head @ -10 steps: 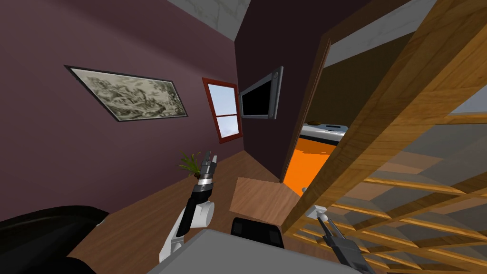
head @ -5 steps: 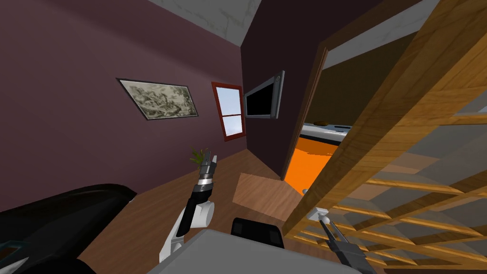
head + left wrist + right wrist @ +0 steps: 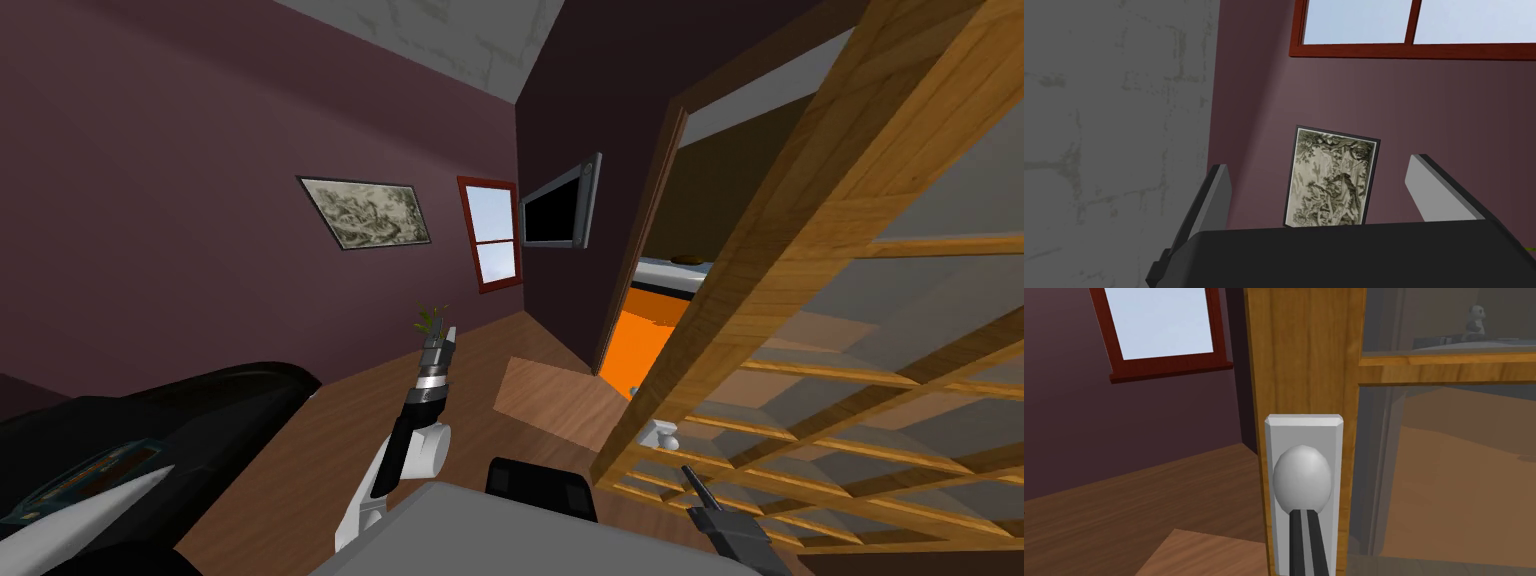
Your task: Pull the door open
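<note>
The wooden door (image 3: 760, 250) with glass panes stands swung into the room, its edge just right of my chest. Its round grey knob (image 3: 662, 436) sits on a pale plate low on the door's edge. My right gripper (image 3: 692, 478) is shut with nothing in it, a short way short of the knob and pointing at it. In the right wrist view the two fingers lie together, the gripper (image 3: 1307, 528) ending just under the knob (image 3: 1302, 478) on the door (image 3: 1304, 353). My left gripper (image 3: 438, 338) is raised at centre, open (image 3: 1319, 190) and empty.
A black sofa (image 3: 150, 440) fills the lower left. A low wooden table (image 3: 555, 400) stands ahead, between my arms. Beyond the dark door frame (image 3: 640, 250) is an orange counter (image 3: 650, 340). A screen (image 3: 560, 205) hangs on the wall and a small plant (image 3: 430, 320) stands near my left gripper.
My right gripper had its fingers spread around the knob; it has let go, shut and drawn back. My head view has shifted, bringing more of the sofa in.
</note>
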Robot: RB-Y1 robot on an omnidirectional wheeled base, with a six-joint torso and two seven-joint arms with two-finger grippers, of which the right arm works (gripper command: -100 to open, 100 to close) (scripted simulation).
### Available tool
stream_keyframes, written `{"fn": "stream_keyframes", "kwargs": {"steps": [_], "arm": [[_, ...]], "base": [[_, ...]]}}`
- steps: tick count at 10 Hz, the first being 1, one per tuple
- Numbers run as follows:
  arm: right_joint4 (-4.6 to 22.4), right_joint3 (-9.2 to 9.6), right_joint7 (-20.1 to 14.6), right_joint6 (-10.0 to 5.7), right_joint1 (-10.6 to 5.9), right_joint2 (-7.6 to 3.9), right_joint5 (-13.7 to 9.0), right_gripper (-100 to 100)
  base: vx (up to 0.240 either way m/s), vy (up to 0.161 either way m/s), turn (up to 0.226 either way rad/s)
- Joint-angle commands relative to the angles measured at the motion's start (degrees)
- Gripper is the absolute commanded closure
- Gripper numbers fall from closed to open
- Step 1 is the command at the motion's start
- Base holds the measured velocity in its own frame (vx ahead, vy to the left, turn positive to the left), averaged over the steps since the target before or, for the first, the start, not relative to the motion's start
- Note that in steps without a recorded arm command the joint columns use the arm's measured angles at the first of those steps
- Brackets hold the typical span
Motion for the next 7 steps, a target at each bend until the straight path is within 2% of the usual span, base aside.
{"fn": "stream_keyframes", "kwargs": {"steps": [1,3,4,5,7], "arm": [[0.1,-0.39,0.1,-0.46,0.72,0.08,-0.6,-100],[0.2,-0.79,0.1,-0.94,1.46,0.16,-1.2,-100],[-0.5,-0.71,0.4,-0.48,1.46,-0.04,-1.1,-100],[-0.5,-1.29,0.7,0.36,0.8,0.36,-1.3,-100],[-0.5,-1.92,0.9,1.35,-0.05,0.78,-1.4,-100]], "base": [[-0.174,0.017,-0.099],[-0.163,0.106,-0.167],[-0.071,0.047,-0.033],[0.108,0.006,0.065],[0.246,-0.028,0.059]]}}
